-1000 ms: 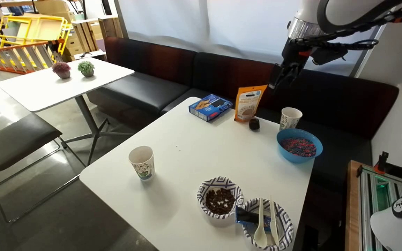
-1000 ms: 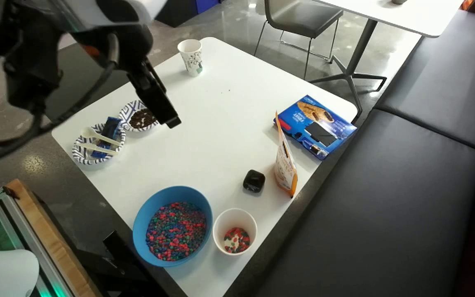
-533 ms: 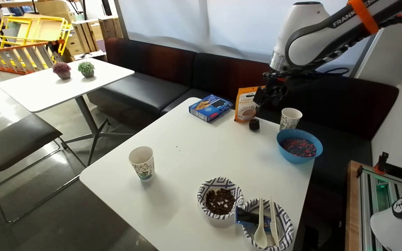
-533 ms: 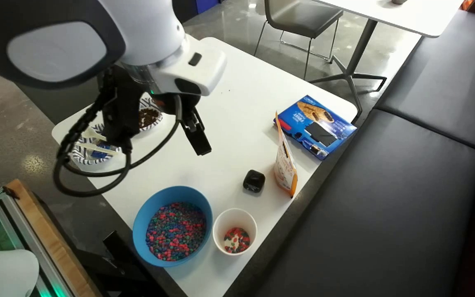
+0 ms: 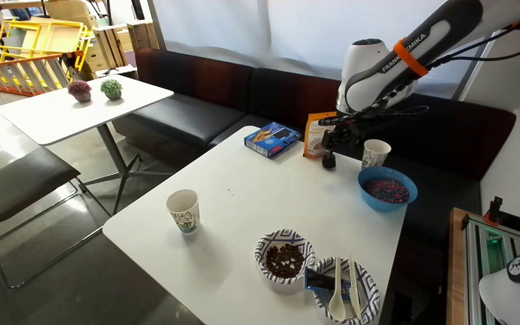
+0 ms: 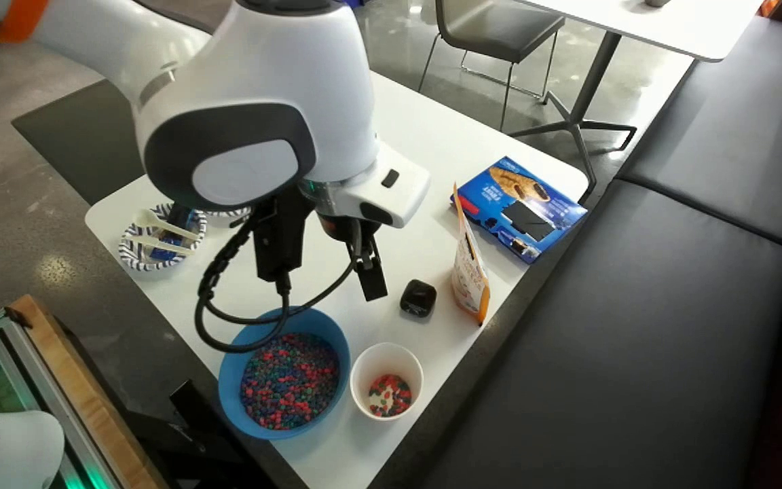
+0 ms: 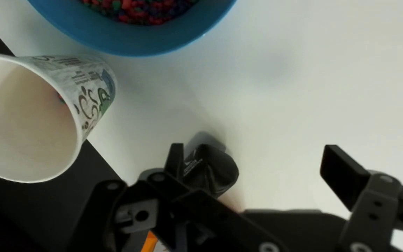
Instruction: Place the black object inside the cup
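Lower and nearer than half a second ago, the gripper (image 7: 257,161) has travelled in toward the black object (image 6: 419,299), which itself has not shifted. That lump lies on the white table (image 5: 242,203) just beside the orange pouch (image 6: 470,278), apart from it and in no cup, so the work is presumably at the approach, ahead of any grasp. The jaws stand well apart with nothing clamped between them, a spread likely chosen to straddle the lump with room for error. Even so, in the wrist view a fingertip (image 7: 175,159) hides part of the lump while the white of the table fills most of the gap, so the aim looks off-centre; sliding across before the final descent seems called for, lest the finger land on top. A standing pouch that close could also be knocked. Next outward is the nearer cup (image 5: 374,158), upright and mouth up near the table's edge, just beside the blue bowl (image 6: 230,387); whether the two touch I cannot tell. Some coloured bits (image 6: 398,390) already cover part of its bottom, and the lump would probably settle on them. Its twin, the farther cup (image 5: 185,213), stands by the opposite corner, well apart; both carry a printed pattern, so which one is meant is unsure. Past the pouch the blue box (image 6: 520,207) lies flat, perhaps to keep it steady.
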### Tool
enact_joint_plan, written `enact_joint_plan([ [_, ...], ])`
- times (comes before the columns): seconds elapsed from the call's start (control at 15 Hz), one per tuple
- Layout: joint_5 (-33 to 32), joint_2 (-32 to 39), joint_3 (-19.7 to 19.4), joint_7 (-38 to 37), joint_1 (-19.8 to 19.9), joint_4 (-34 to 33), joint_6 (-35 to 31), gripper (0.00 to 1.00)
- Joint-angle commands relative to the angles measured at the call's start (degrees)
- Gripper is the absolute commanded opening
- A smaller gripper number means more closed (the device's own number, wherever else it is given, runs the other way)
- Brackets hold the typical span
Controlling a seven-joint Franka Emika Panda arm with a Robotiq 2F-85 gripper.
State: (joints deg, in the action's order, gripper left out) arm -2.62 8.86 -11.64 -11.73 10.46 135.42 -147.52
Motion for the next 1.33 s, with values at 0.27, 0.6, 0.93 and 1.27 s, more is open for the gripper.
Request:
enact_joint_plan([
  [0.27, -4.18, 11.92, -4.51, -3.53, -0.48, -8.50, -3.19, 1.00],
  [0.6, -1.97, 15.49, -3.51, -0.62, -0.11, -11.32, -7.97, 1.00],
  [0.93, 0.13, 14.95, -2.22, 1.42, -0.04, -11.38, -7.05, 1.00],
  [1.27, 0.53, 15.68, -1.83, 1.68, 0.12, -11.99, -6.21, 1.00],
])
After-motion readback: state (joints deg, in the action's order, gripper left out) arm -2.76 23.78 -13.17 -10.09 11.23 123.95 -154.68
